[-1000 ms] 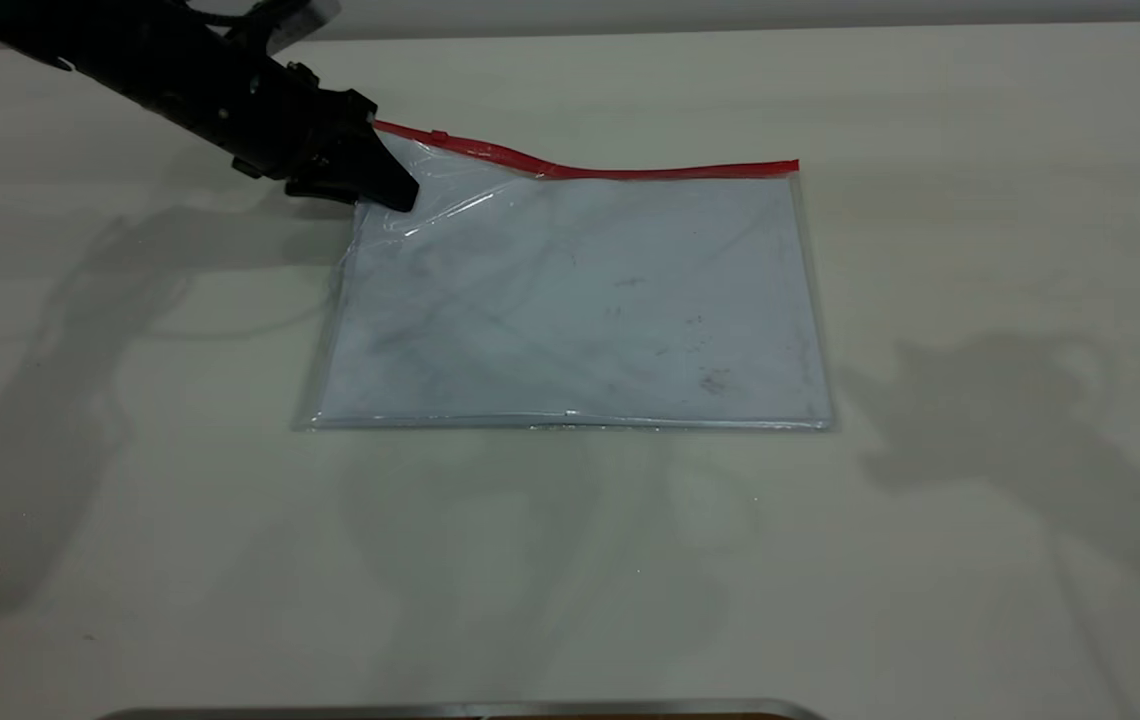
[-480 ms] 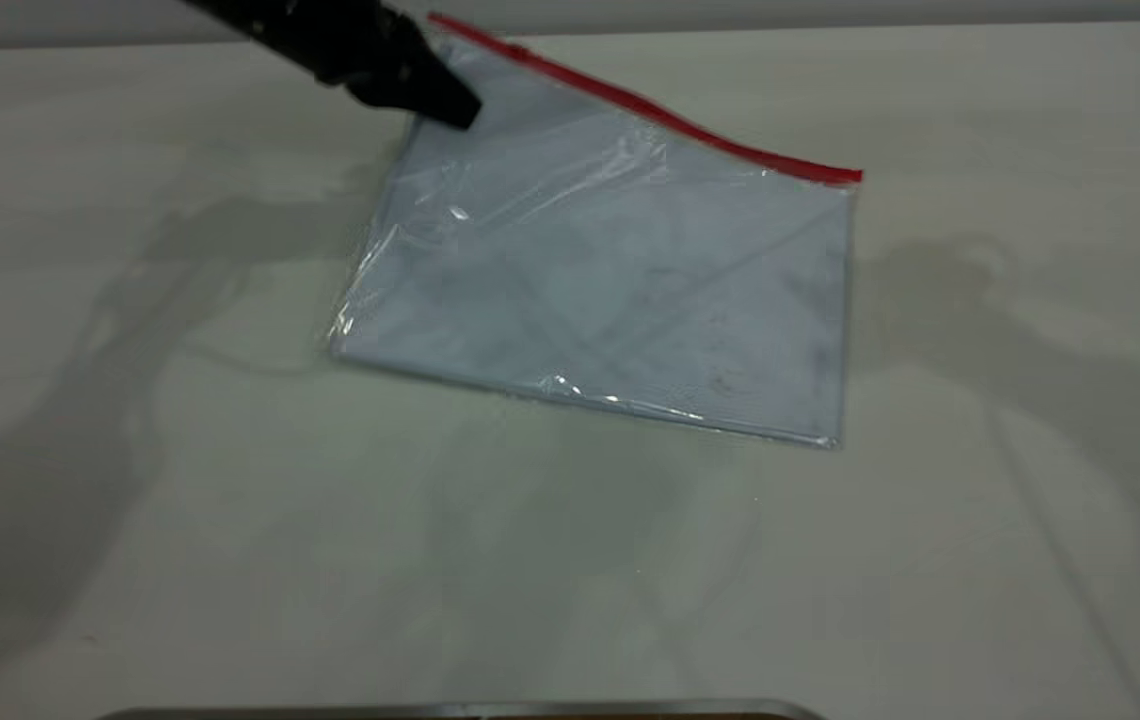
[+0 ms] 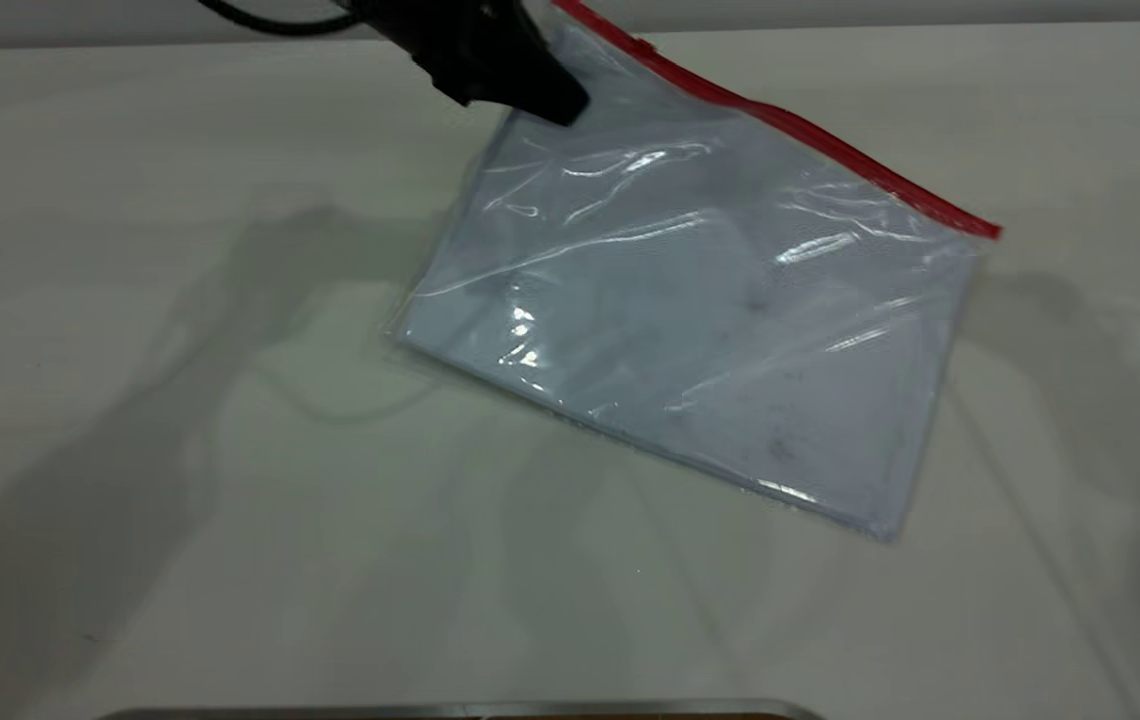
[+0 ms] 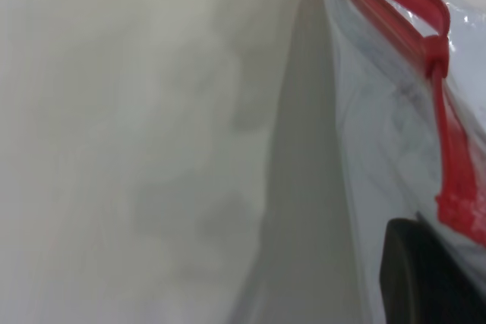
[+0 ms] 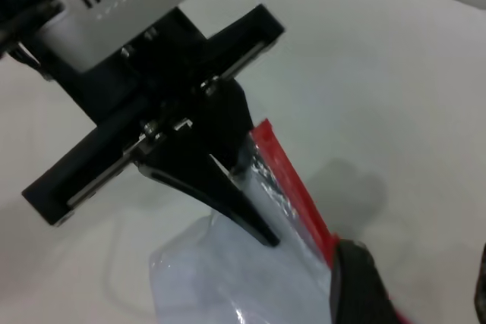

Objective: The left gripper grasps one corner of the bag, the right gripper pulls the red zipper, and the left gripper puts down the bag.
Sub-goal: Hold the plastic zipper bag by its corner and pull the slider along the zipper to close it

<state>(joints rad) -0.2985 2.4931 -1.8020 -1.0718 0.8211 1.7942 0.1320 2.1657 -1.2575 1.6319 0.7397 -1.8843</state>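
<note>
My left gripper [image 3: 558, 103] is at the top middle of the exterior view, shut on the corner of the bag [image 3: 570, 45] at one end of the red strip. It holds that corner up. The bag [image 3: 710, 300] hangs tilted, and its low plain edge seems to rest on the table. The red zipper [image 3: 830, 150] runs down to the right, with the slider tab [image 3: 645, 45] near the held corner. In the left wrist view one black finger [image 4: 425, 278] presses the bag [image 4: 380, 149] beside the zipper [image 4: 448, 149]. My right gripper [image 5: 418, 294] is out of the exterior view. It is open beside the zipper [image 5: 296, 180], close to my left gripper [image 5: 250, 187].
The pale table [image 3: 180, 450] stretches round the bag, with arm shadows on it. A metal edge [image 3: 460, 710] lies along the front border.
My left gripper has risen and moved right with the corner in it. The bag has lifted at the held corner, turned and slid to the right.
</note>
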